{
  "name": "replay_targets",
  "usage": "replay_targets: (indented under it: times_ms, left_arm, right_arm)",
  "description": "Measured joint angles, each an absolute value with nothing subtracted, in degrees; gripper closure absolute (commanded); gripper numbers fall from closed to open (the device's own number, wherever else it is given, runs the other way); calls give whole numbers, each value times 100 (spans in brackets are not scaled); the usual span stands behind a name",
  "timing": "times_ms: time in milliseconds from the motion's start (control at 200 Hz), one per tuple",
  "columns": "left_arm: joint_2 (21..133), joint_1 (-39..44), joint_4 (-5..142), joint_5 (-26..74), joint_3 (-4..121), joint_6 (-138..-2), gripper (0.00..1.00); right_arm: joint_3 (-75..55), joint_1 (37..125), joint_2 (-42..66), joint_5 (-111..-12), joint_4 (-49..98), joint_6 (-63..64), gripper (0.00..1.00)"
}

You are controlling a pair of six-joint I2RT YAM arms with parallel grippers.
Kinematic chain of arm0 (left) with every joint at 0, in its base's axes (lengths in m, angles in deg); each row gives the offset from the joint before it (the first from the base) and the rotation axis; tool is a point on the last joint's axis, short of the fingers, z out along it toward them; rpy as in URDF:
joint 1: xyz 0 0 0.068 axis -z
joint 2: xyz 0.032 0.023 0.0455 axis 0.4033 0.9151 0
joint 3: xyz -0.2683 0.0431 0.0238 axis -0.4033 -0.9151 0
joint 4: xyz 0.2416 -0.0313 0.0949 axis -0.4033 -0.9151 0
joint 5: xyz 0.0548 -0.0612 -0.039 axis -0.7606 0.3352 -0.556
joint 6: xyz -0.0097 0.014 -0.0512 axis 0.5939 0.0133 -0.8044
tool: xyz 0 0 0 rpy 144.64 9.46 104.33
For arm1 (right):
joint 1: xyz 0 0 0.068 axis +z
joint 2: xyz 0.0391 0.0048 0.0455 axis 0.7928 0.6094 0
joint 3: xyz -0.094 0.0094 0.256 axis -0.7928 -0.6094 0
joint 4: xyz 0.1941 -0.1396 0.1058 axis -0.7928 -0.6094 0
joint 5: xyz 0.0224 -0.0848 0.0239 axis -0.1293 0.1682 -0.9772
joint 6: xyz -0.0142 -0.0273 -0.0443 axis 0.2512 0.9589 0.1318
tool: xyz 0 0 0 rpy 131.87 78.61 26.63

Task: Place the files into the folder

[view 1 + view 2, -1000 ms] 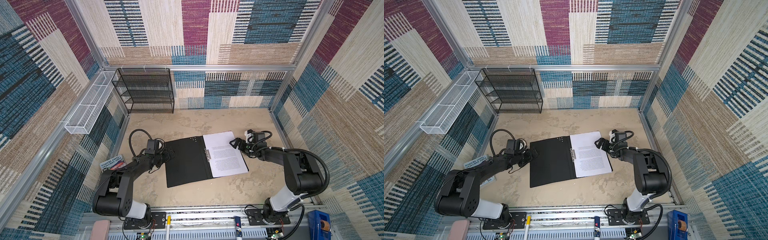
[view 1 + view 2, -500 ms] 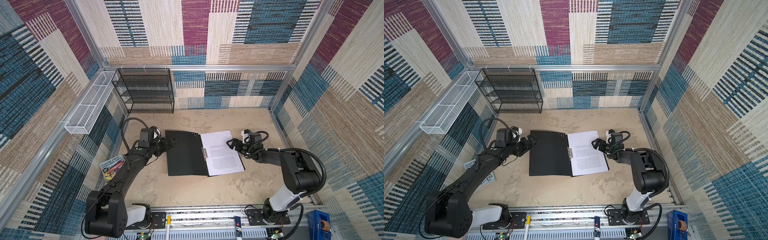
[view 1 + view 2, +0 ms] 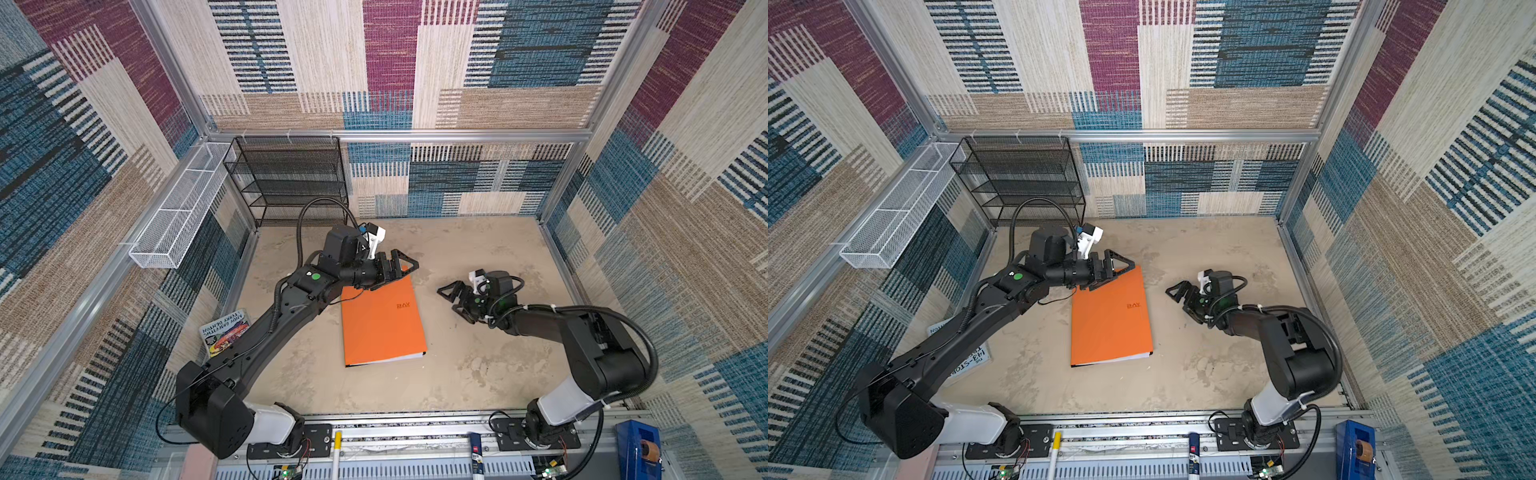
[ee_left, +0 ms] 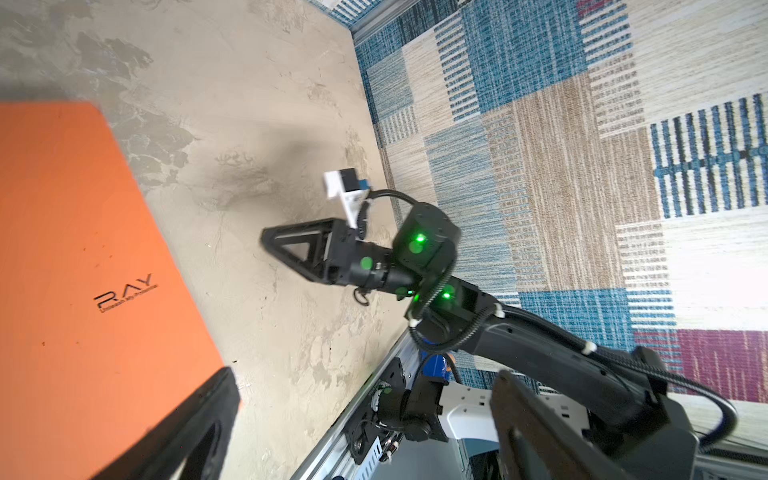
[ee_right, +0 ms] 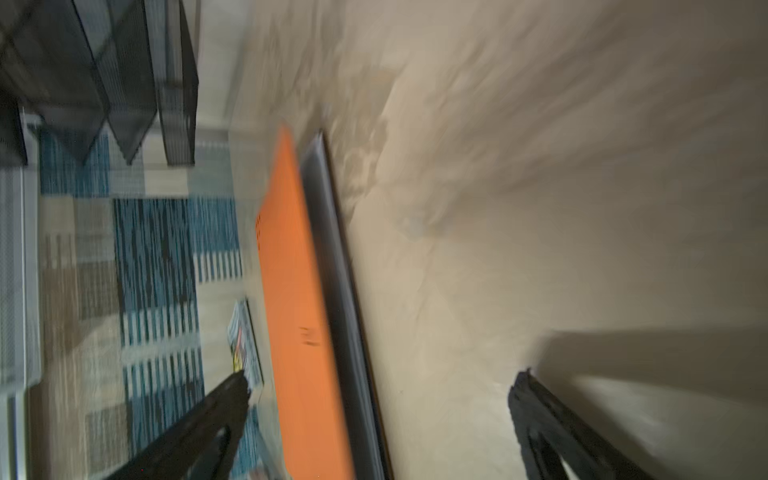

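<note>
Beige tabletop [image 3: 478, 374] bears the closed orange folder [image 3: 380, 328]; left tool [image 3: 409, 268] and right tool [image 3: 446, 300] gape empty.

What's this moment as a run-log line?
folder: closed; files: inside; left fingers: open, above folder corner; right fingers: open, beside folder

We see the folder [image 4: 83, 249] lying flat on the table [image 4: 249, 104], orange cover and logo up. The jaws of the left gripper [image 4: 365, 386] stand wide, one above the folder's edge. The right gripper [image 4: 286, 249] hovers apart from the folder.
</note>
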State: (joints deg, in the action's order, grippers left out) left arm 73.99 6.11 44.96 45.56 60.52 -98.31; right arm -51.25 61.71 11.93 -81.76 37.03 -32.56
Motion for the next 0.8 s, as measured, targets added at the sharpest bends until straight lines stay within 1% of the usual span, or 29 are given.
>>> replay_targets:
  times_ms: [85,125,180,265,321,391,466,521,581,631,671,751,796]
  left_arm:
    - [7123,421,4207,4134,6113,-9724,3]
    - [6868,287,4072,3767,6039,-9578,1]
    - [6446,134,3991,3061,5746,-9339,0]
    - [5757,1,4249,1605,4581,-8780,0]
    - [5499,-167,4434,943,3788,-8452,0]
    - [5416,-607,4753,137,2813,-8065,0]
    - [5488,-976,5228,-591,2146,-7658,1]
    - [5668,-1173,5674,-784,1862,-7449,1]
    - [5952,-1415,5899,-840,1849,-7210,1]
    - [6190,-1553,6436,-996,1803,-6913,1]
    - [6345,-1612,6976,-1103,1650,-6677,1]
    - [6719,-1859,8152,-930,1073,-6360,1]
    - [6951,-1995,8316,-878,973,-6242,1]
  right_arm:
    - [-4992,5858,472,-7612,3056,-3110,0]
    - [-4872,5843,168,-7433,2851,-2911,0]
    - [-4697,5821,-197,-7164,2702,-2592,0]
    - [-4513,5812,-602,-6426,2425,-2063,0]
    - [-4638,5773,-838,-5894,2503,-1711,0]
    - [-5176,5655,-1028,-5488,3015,-1020,0]
    - [-5949,5611,-1058,-4983,3684,-358,0]
    - [-6448,5579,-1048,-4705,4154,5,0]
    - [-6863,5495,-956,-4393,4774,259,0]
    - [-7116,5412,-768,-4124,5316,363,0]
    - [-7250,5388,-584,-3921,5697,486,0]
    - [-7300,5382,-215,-3781,6245,680,0]
    - [-7320,5362,-112,-3691,6610,777,0]
